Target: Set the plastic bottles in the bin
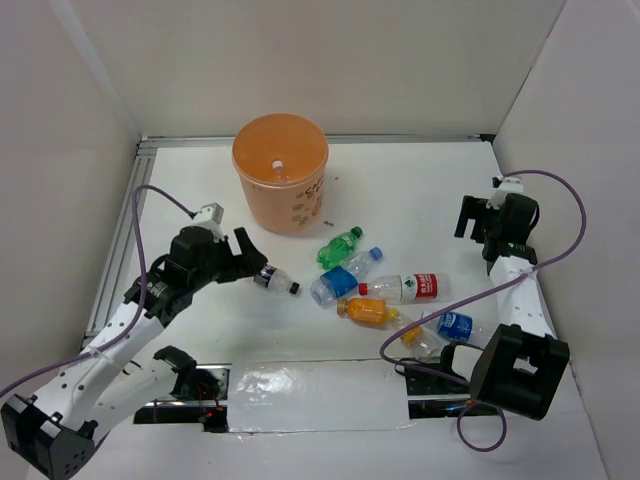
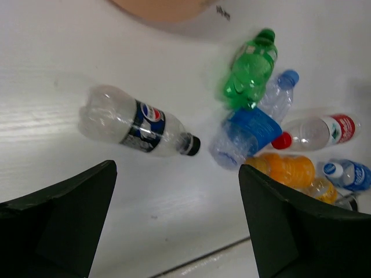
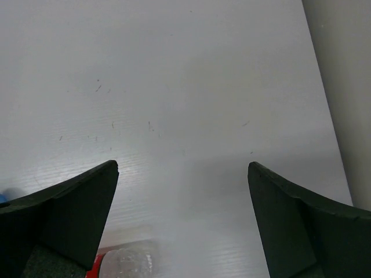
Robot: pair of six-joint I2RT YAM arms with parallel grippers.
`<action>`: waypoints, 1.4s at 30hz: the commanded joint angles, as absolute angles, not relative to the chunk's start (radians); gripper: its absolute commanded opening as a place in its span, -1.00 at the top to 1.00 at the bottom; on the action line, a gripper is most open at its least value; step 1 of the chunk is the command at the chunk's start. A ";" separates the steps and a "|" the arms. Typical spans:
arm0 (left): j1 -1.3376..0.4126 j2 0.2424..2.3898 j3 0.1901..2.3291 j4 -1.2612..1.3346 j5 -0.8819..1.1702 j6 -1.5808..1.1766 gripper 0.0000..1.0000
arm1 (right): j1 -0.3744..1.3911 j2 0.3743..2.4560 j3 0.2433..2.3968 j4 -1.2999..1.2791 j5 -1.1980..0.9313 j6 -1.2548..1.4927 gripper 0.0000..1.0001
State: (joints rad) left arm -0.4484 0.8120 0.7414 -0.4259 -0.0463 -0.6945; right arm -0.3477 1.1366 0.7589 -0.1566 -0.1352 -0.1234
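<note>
The orange bin (image 1: 280, 172) stands upright at the back of the table; its base edge shows in the left wrist view (image 2: 162, 7). My left gripper (image 1: 243, 258) (image 2: 177, 169) is open and empty, well above a clear bottle with a black cap and dark blue label (image 1: 275, 280) (image 2: 136, 124) lying on its side. To its right lie a green bottle (image 1: 340, 245) (image 2: 250, 69), a blue-labelled clear one (image 1: 345, 275) (image 2: 255, 124), a red-labelled one (image 1: 405, 288) (image 2: 316, 132), an orange-filled one (image 1: 367, 310) (image 2: 290, 171) and another blue-labelled one (image 1: 445, 328) (image 2: 348, 174). My right gripper (image 1: 478, 222) (image 3: 182, 166) is open and empty over bare table.
White walls close in the table on the left, back and right. A metal rail (image 1: 120, 240) runs along the left edge. A purple cable (image 1: 560, 215) loops by the right arm. A taped plate (image 1: 310, 395) lies between the arm bases. The red-capped bottle's end shows low in the right wrist view (image 3: 124, 263).
</note>
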 commanded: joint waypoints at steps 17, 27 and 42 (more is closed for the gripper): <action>-0.749 1.049 0.824 -0.818 -0.390 -1.542 -0.61 | -0.354 1.155 0.802 -0.339 -0.655 -0.342 -1.00; -0.749 1.245 0.859 -0.562 -0.504 -1.442 -0.98 | -0.304 1.184 0.782 -0.339 -0.651 -0.351 -1.00; -0.673 1.477 0.815 -0.420 -0.433 -1.341 0.70 | -0.098 1.158 0.802 -0.400 -0.944 -0.962 -1.00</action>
